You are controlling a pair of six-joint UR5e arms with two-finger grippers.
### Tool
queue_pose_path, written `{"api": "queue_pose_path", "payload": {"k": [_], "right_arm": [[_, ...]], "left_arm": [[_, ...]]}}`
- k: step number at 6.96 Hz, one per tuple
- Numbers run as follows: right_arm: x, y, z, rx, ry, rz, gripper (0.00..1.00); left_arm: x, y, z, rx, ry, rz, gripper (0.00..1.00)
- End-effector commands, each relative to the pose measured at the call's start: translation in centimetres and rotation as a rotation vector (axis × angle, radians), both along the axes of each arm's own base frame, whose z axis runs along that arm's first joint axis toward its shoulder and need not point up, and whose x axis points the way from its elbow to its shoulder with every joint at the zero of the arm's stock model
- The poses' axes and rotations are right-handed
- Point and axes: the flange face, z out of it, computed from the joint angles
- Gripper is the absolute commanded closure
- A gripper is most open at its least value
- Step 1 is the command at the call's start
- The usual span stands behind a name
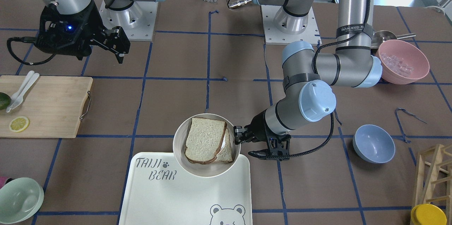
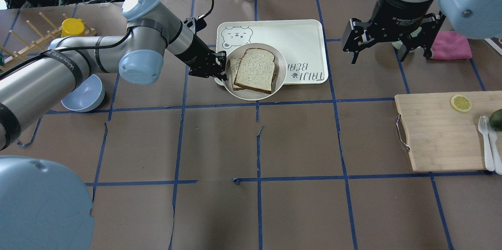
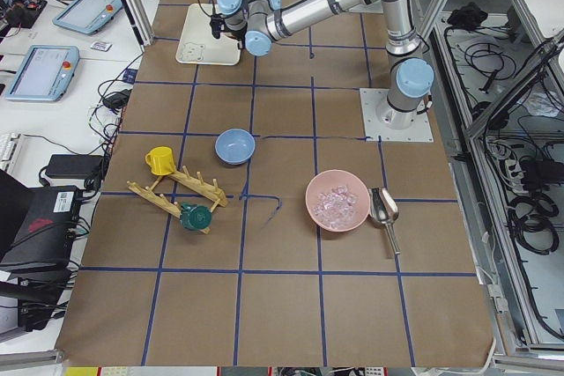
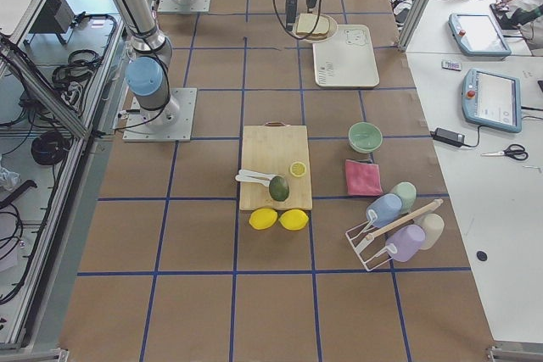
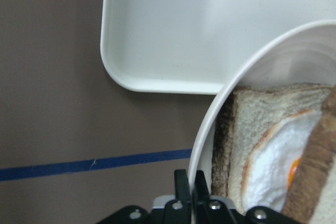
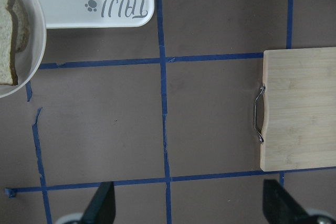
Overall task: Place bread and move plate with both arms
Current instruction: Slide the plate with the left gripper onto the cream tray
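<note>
**Left arm has the plate by its rim; right arm stands off**

Front-facing view: the left gripper [image 1: 239, 136] is at the plate [image 1: 206, 170] on the rim that faces the bench's left end. From the tool, the plate therefore lies toward the right end. The bread [image 1: 204, 140] lies flat on top. The plate overlaps one robot-side corner of the tray [image 1: 176, 196], close to the operators' edge at about mid-length. You cannot tell here whether the plate rests there or is lifted.

Overhead view: the right gripper [image 2: 388, 52] hangs well apart from the plate, toward the right end, with its jaws spread wide and nothing between them. The left arm is plainly the nearer one. The uncovered rim facing the right end is, I judge, the side a second grasp would need.

Left side view: the plate is too small here to add anything.

Right side view: it confirms only that the plate sits at the tray's corner.

Left wrist view: this alone shows the grip, with both fingers [image 5: 182, 182] clamped on the plate's rim. It also shows an egg slice [image 5: 273, 166] under the bread.

Right wrist view: its fingers [image 6: 100, 205] stand far apart over bare bench. The plate is at the frame's corner, with a cutting board [image 6: 299, 108] opposite.
</note>
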Motion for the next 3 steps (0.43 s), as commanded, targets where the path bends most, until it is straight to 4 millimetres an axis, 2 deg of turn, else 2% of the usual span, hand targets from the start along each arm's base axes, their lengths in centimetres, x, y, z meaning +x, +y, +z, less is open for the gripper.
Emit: {"api": "queue_pose_path", "payload": {"k": [1,3], "right_arm": [[0.0,0.0,0.0,-0.001,0.0,0.001,0.0],[-0.1,0.0,0.0,0.001,0.0,0.0,0.0]], "left_arm": [[-0.4,-5.5,-1.2,-0.012,0.002,0.022,1.0],[-1.4,-8.7,-3.4,-0.012,0.002,0.025,1.0]]}}
